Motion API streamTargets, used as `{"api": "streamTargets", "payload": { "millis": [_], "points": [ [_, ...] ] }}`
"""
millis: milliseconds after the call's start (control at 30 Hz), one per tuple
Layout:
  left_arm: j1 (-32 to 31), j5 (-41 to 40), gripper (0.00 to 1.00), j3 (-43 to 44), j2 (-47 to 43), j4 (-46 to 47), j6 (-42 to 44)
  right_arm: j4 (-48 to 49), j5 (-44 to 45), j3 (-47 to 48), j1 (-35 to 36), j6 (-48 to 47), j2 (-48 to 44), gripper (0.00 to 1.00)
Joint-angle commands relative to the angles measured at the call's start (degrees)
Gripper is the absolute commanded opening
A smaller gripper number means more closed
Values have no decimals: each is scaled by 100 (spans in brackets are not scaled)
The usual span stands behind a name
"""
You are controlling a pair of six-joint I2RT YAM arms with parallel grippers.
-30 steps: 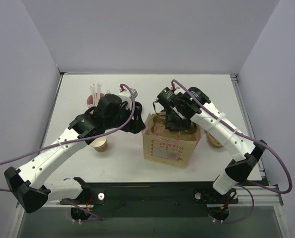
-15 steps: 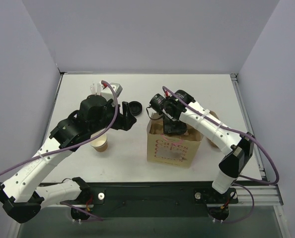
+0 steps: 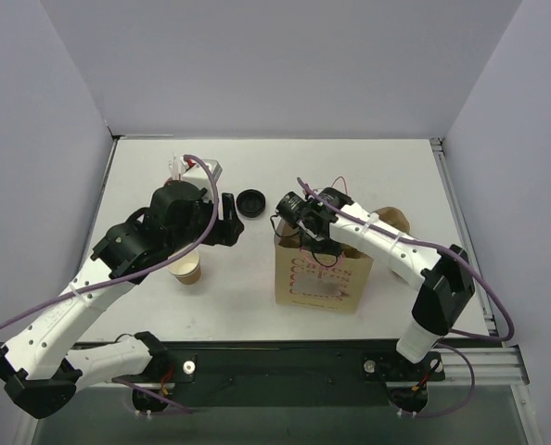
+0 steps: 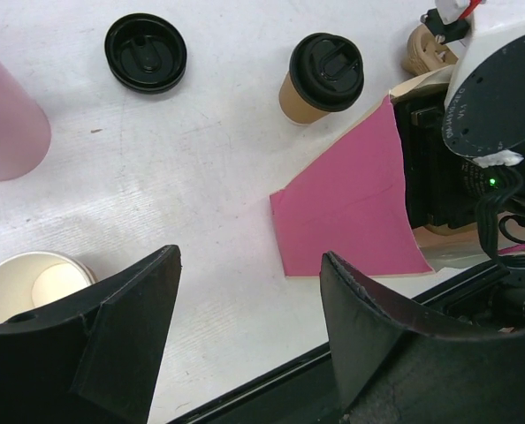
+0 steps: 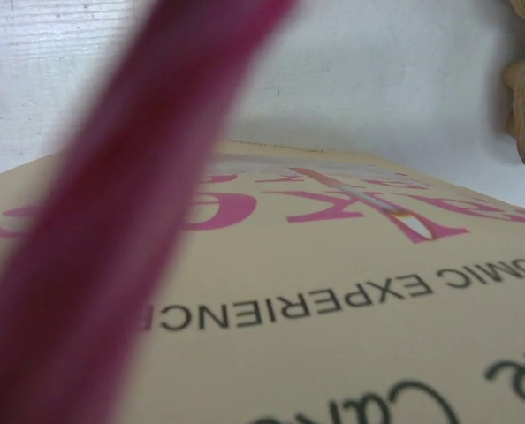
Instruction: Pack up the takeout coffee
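The left jaws have backed away from the bag (image 3: pixel 322 278), open and empty, the right jaws I cannot tell, so the takeout coffee (image 4: pixel 324 78) waits unpacked on the tabletop (image 4: pixel 209 177), upper middle.

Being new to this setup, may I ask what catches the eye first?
A paper bag with pink lettering stands in the middle of the table, the right arm at its top edge. Beside it stands the takeout coffee, a loose black lid nearby, and the left fingers hang wide open.
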Motion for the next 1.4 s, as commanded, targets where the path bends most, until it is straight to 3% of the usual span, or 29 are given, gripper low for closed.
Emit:
{"api": "streamTargets", "payload": {
  "millis": [0,133,200,267,500,667,933,1367],
  "points": [
    [36,-226,74,194,-103,-126,-24,263,34,-445,29,144,-267,44],
    [36,-243,74,256,-76,-240,-15,387,69,-666,73,214,-389,56],
    [36,-243,74,309,-50,-240,-6,352,69,-640,73,214,-521,71],
    [36,-226,74,370,-6,-223,3,238,60,-465,73,214,-714,76],
    [36,98,74,678,196,-153,134,-658,105,370,81,232,-1286,74],
    [9,599,74,854,415,5,108,-790,-141,942,81,145,-1558,72],
    [-843,548,71,1485,1354,103,-15,-729,-98,2251,-41,-602,-1734,71],
    [-1028,-15,54,2382,2666,-731,-349,-334,-291,2059,-1008,-1684,-2473,71]
  ]
}}
